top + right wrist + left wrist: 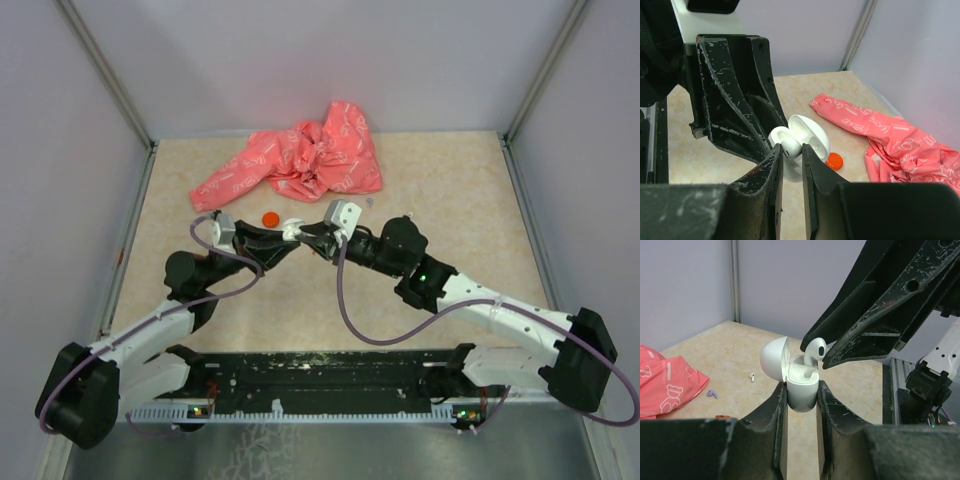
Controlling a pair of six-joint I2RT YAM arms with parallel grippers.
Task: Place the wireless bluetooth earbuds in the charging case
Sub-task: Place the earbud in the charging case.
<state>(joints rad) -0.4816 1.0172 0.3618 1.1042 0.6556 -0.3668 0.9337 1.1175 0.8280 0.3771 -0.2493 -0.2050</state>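
The charging case (802, 396) is a small white shell with its lid (773, 359) swung open. My left gripper (801, 386) is shut on its lower half and holds it upright above the table. A white earbud (814, 349) is pinched in my right gripper (791, 151), which is shut on it from the side. The earbud's lower end dips into the case's open well. From the right wrist, the earbud (791, 145) sits against the open case (812, 134). In the top view both grippers meet at the case (292, 229). A second small white earbud (752, 376) lies on the table.
A crumpled pink printed cloth (300, 160) lies at the back of the table. An orange round disc (270, 218) sits just behind the grippers, seen too from the right wrist (834, 160). A small lavender piece (712, 394) lies near the cloth. Grey walls enclose the table.
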